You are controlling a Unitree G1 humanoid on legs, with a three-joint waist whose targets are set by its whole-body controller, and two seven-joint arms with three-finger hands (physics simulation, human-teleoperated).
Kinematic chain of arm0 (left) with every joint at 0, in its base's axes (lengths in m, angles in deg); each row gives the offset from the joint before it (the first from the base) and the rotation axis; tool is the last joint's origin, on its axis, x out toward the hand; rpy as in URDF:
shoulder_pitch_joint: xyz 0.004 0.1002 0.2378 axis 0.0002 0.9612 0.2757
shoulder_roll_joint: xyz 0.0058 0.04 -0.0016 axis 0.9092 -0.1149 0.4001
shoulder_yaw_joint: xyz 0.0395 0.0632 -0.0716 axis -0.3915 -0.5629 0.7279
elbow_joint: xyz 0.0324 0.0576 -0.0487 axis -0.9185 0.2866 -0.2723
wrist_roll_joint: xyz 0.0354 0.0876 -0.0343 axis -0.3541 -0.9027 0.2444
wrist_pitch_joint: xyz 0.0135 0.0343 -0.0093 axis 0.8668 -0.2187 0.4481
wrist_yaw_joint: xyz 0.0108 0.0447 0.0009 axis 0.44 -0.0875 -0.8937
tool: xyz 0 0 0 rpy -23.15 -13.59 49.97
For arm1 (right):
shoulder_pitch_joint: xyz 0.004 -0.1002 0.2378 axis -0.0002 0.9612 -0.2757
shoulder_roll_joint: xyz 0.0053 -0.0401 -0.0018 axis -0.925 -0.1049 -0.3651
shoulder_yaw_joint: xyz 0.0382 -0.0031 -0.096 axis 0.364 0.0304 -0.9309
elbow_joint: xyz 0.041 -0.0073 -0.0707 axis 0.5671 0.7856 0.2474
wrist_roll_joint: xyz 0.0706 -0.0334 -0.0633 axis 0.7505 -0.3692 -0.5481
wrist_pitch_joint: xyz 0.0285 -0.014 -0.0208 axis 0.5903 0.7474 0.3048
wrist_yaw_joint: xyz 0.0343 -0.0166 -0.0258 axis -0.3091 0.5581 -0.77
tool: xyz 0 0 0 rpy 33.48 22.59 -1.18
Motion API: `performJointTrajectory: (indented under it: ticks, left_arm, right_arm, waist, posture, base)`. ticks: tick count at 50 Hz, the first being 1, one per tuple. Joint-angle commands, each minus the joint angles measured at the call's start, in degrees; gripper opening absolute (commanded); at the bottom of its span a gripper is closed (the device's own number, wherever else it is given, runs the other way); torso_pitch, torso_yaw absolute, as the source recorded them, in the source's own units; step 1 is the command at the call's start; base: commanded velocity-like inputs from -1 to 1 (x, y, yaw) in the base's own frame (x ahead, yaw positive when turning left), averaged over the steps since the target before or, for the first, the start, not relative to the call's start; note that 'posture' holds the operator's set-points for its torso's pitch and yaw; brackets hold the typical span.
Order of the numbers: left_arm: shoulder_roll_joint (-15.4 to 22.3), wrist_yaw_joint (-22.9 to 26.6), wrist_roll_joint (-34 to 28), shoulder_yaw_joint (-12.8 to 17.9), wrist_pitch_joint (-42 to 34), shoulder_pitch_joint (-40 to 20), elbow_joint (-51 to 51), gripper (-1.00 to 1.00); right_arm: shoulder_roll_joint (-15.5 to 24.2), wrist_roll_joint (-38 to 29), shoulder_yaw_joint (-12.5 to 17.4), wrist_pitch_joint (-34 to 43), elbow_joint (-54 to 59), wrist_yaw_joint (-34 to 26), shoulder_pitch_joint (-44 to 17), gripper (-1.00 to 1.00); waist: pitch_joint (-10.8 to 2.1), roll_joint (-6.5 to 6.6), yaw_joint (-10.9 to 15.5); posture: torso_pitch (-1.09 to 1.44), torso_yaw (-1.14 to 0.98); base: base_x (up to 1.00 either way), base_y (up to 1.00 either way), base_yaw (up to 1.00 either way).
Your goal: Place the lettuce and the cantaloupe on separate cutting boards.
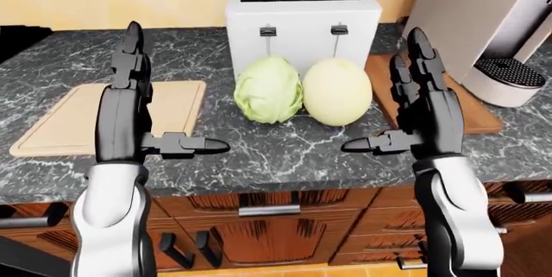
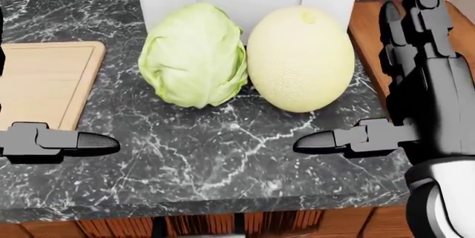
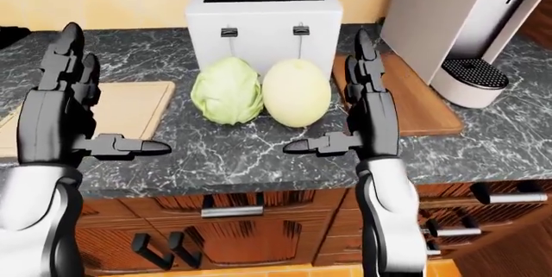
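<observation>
A pale green lettuce (image 1: 269,89) and a cream cantaloupe (image 1: 337,91) stand side by side, touching, on the dark marble counter just below the toaster in the left-eye view. A light wooden cutting board (image 1: 52,125) lies to their left. A darker wooden board (image 1: 479,119) lies to their right, partly hidden by my right hand. My left hand (image 1: 164,102) is raised and open over the light board's right edge. My right hand (image 1: 386,102) is raised and open beside the cantaloupe's right side. Neither hand touches anything.
A white toaster (image 1: 302,21) stands right above the two items. A grey coffee machine (image 1: 492,24) sits at the right, above the dark board. The counter's edge (image 1: 285,183) runs below my hands, with wooden drawers and handles (image 1: 269,210) underneath.
</observation>
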Motion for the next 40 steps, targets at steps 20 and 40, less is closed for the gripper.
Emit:
performJointTrajectory:
  ticks: [20, 40]
  left_arm:
    - [0.7, -0.1, 0.5, 0.2, 1.5, -1.5, -1.4, 1.0]
    - [0.2, -0.2, 0.6, 0.2, 2.6, -0.6, -0.8, 1.0]
  right_arm:
    - [2.4, -3.7, 1.3, 3.2, -5.4, 0.2, -3.7, 1.0]
    - [7.8, -23.2, -1.6, 8.1, 4.6, -11.9, -18.9, 1.0]
  waist:
    - [-2.07, -0.91, 0.5]
    - [-1.62, -0.91, 0.5]
  posture:
    - [0.0, 0.0]
    - [0.0, 0.0]
  base:
    - [0.0, 0.0, 0.0]
    - [0.0, 0.0, 0.0]
